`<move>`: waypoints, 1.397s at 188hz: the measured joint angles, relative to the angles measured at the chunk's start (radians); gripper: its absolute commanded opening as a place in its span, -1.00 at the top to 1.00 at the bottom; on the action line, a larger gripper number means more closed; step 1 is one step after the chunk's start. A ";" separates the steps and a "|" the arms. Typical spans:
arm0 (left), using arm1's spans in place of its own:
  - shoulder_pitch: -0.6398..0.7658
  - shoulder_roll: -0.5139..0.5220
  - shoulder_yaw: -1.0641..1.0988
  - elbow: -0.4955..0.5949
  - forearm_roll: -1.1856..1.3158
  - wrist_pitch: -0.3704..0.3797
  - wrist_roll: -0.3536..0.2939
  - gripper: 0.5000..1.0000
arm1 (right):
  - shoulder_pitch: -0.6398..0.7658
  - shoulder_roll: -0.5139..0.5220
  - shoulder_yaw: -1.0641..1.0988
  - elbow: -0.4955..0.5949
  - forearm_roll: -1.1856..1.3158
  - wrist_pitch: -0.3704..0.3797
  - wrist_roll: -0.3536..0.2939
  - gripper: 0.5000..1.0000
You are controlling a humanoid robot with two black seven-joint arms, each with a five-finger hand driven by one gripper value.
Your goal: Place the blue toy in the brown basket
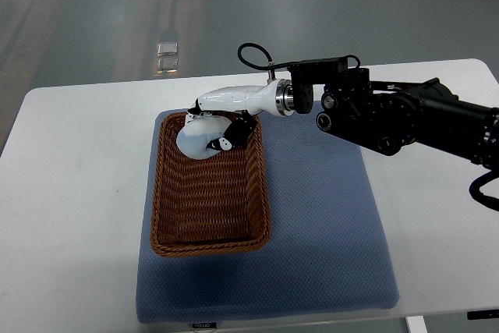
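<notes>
Right hand reaches over the basket's far end; fingers curled, a light-blue toy visible between them.

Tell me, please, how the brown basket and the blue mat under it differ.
The brown basket is woven wicker with raised walls; the blue mat is flat and finely textured. The basket is smaller and sits on the mat's left part. The right hand hovers over the basket, not the mat's bare part. Both are rectangular.
</notes>
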State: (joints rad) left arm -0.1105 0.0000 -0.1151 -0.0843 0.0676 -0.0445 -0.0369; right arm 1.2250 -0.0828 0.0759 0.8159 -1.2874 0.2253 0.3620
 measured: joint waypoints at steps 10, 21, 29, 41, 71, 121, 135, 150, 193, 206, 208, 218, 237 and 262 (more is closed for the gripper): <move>0.000 0.000 0.000 0.000 0.000 0.000 0.000 -1.00 | -0.005 0.008 -0.009 -0.012 0.000 0.000 0.000 -0.06; 0.000 0.000 0.000 0.000 0.000 0.000 0.000 -1.00 | -0.014 0.017 -0.015 -0.020 0.000 -0.001 0.000 -0.22; 0.000 0.000 0.000 0.000 0.000 0.000 0.000 -1.00 | -0.024 0.025 -0.018 -0.023 0.000 -0.001 0.000 -0.39; 0.000 0.000 0.000 0.000 0.000 0.000 0.000 -1.00 | -0.033 0.035 -0.020 -0.026 0.000 -0.004 0.000 -0.59; 0.000 0.000 0.000 0.000 0.000 0.000 0.000 -1.00 | -0.040 0.041 -0.020 -0.031 0.006 -0.041 -0.005 -0.64; 0.000 0.000 0.000 0.000 0.000 0.000 0.000 -1.00 | -0.044 0.025 0.037 -0.073 0.120 -0.104 -0.014 -0.64; -0.001 0.000 0.000 0.000 0.000 0.000 0.000 -1.00 | -0.058 0.014 0.094 -0.103 0.169 -0.112 -0.017 -0.64; -0.002 0.000 0.000 0.000 0.000 0.000 -0.001 -1.00 | -0.081 -0.006 0.157 -0.130 0.219 -0.116 -0.037 -0.64; -0.004 0.000 0.001 0.000 0.000 0.000 -0.002 -1.00 | -0.200 -0.066 0.369 -0.203 0.337 -0.151 -0.065 -0.64; -0.005 0.000 0.002 0.000 0.001 -0.001 -0.002 -1.00 | -0.252 -0.070 0.448 -0.210 0.366 -0.168 -0.067 -0.64; -0.005 0.000 0.003 0.000 0.001 -0.001 -0.002 -1.00 | -0.260 -0.070 0.459 -0.210 0.369 -0.170 -0.067 -0.64; -0.005 0.000 0.003 0.000 0.002 -0.001 -0.002 -1.00 | -0.303 -0.072 0.518 -0.212 0.386 -0.183 -0.075 -0.64; -0.006 0.000 0.003 0.000 0.003 -0.002 -0.002 -1.00 | -0.376 -0.073 0.631 -0.213 0.418 -0.208 -0.098 -0.64; -0.006 0.000 0.004 0.000 0.003 -0.003 -0.002 -1.00 | -0.449 -0.073 0.748 -0.208 0.451 -0.221 -0.115 -0.64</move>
State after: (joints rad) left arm -0.1165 0.0000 -0.1110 -0.0844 0.0708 -0.0476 -0.0384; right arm 0.7758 -0.1556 0.8236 0.6075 -0.8369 0.0047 0.2472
